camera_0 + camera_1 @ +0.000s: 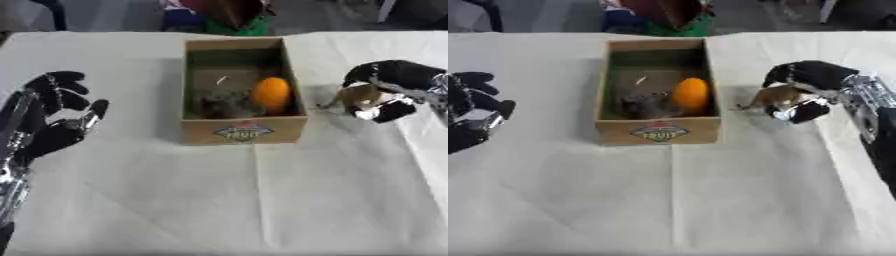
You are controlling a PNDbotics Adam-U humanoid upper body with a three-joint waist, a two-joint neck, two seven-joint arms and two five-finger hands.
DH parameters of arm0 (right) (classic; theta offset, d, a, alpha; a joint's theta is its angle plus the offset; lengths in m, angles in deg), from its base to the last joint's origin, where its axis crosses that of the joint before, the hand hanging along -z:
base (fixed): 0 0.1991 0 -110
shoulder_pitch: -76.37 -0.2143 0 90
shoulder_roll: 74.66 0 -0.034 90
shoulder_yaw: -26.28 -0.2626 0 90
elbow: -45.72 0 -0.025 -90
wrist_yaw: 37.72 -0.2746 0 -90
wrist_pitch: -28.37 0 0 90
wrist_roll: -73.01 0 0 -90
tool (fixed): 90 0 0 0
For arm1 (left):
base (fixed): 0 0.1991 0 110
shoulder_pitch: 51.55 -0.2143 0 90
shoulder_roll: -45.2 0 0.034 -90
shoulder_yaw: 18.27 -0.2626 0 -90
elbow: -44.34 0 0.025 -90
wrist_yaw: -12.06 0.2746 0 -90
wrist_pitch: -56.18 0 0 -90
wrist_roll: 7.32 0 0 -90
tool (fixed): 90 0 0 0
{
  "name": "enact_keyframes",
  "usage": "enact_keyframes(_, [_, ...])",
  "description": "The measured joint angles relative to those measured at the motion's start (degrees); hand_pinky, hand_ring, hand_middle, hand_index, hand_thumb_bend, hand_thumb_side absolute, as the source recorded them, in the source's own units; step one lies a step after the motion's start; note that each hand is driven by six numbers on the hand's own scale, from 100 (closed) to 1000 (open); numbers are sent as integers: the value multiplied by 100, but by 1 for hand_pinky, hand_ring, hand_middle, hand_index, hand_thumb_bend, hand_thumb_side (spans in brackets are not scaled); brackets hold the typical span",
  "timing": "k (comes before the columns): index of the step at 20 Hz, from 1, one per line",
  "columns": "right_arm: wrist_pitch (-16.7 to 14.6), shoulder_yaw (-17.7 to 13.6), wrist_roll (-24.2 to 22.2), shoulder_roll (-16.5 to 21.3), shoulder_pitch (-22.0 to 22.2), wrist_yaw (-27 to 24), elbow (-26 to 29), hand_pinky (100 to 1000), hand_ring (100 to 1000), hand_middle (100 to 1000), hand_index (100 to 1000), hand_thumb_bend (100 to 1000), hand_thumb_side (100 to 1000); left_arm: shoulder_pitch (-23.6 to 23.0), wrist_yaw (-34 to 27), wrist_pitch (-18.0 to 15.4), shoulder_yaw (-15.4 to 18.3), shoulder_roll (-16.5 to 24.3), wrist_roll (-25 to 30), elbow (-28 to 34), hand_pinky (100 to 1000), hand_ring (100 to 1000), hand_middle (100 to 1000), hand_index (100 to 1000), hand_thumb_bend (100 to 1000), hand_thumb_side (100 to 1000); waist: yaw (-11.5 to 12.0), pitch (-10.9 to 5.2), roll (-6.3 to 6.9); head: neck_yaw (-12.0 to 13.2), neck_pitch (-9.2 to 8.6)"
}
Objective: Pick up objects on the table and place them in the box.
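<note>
Near edge of the table [219,210] showed only the white cloth, creased, nothing left lying there to pick up as far as the views showed. Left hand [48,122] sat idle at the left side, well apart from the box, fingers relaxed and half-curled, pointing right, grasping nothing. Mid-table stood the cardboard box [243,131], label facing the camera, open top. Inside it already lay an orange fruit [272,93] against the right wall and a dark grey lump [226,105] beside it, touching or nearly so; the lump was too blurred to name. So at least two things counted as placed. Just right of the box, the right hand [802,87] was curled round a small tan object [776,96], fingers over its top and thumb under; a thin bit of it poked out toward the box wall. The object was close beside the box on its right, not over the opening; whether it was lifted clear of the cloth could not be told. Judgement: task was well along, this tan object looked like the last loose item in view, and what remained was carrying it left over the box rim and letting go. Far edge past the table held only dark clutter, not part of the job.
</note>
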Motion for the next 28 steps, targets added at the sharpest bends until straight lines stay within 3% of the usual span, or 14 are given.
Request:
enact_keyframes(5, [37,-56,387,-25,17,486,-189,751,797,806,832,100,504,-6,1,-1,-1,-1,2,-3,642,569,570,758,442,186,-2,1,-4,-1,0])
enact_keyframes(8, [33,-106,598,-29,11,772,-282,702,662,669,748,100,477,-9,1,-4,-11,-2,11,-5,645,569,570,758,438,187,-7,1,-2,-2,0])
enact_keyframes(11, [2,-152,826,-58,20,1065,-362,640,509,486,608,100,441,-13,1,-6,-16,-4,21,-9,649,569,570,759,435,189,-17,2,17,-2,0])
enact_keyframes(14, [-78,-259,1103,-111,1,1366,-365,600,428,400,547,100,396,-37,1,-11,-17,-4,34,-35,653,569,570,760,428,190,-35,2,20,-3,-1])
enact_keyframes(17, [-211,-353,1401,-138,-9,1562,-362,589,400,372,524,100,369,-52,1,-14,-17,-7,40,-37,656,569,571,760,415,192,-51,2,29,-3,-1])
enact_keyframes(22, [-464,-413,1708,-137,-138,1455,-266,577,379,350,506,100,326,-62,1,-24,-16,-7,65,-40,657,569,571,760,411,194,-77,-4,23,-2,-1])
enact_keyframes(28, [-745,-419,1493,-136,-475,853,-122,574,368,336,494,100,307,-91,1,-28,-14,-7,75,-71,658,569,571,761,407,195,-79,-51,2,-2,-1])
